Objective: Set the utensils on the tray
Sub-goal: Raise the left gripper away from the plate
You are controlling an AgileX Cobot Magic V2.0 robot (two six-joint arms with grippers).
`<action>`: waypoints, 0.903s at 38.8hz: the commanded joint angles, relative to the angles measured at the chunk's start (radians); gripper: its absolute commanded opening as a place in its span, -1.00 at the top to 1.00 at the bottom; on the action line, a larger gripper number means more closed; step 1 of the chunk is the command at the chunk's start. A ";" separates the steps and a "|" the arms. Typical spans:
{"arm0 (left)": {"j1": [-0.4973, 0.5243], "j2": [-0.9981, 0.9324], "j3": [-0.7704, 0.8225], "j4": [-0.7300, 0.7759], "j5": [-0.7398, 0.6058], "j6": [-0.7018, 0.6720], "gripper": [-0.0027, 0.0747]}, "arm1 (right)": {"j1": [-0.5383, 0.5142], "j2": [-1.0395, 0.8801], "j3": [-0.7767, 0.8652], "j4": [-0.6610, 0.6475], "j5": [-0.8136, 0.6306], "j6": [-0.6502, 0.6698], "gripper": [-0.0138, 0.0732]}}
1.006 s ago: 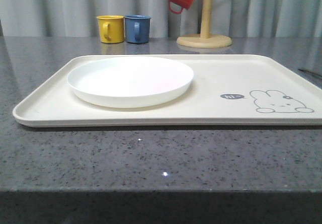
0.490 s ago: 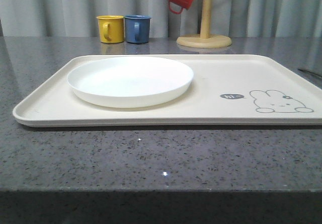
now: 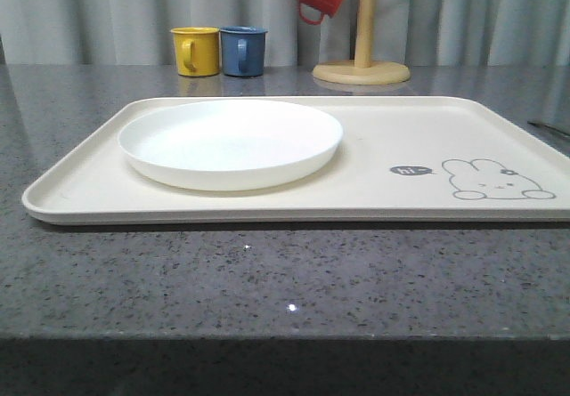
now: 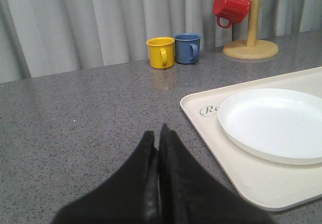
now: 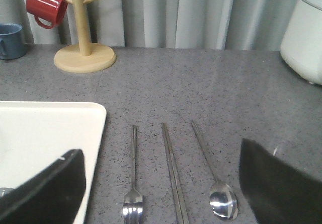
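Tools [image 4: 157, 138] and plate [image 3: 231, 142] unmoved, tray [image 3: 374, 202] unchanged.

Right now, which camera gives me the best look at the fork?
The right wrist view: the fork lies on the counter beside the tray, next to the chopsticks. Front and left wrist views look at the tray and plate instead.

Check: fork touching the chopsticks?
Apart. The right wrist view shows bare grey countertop between the fork and the chopsticks along their whole visible length.
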 commanded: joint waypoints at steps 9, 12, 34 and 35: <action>0.002 0.010 -0.027 -0.013 -0.085 -0.010 0.98 | -0.004 0.058 -0.057 0.044 -0.068 -0.005 -0.71; 0.002 0.010 -0.027 -0.013 -0.085 -0.010 0.98 | -0.004 0.142 -0.102 0.055 -0.031 -0.005 -0.57; 0.002 0.010 -0.027 -0.013 -0.085 -0.010 0.98 | 0.048 0.833 -0.438 0.057 0.239 -0.079 -0.36; 0.002 0.010 -0.027 -0.013 -0.085 -0.010 0.98 | 0.048 0.857 -0.446 0.058 0.249 -0.079 -0.36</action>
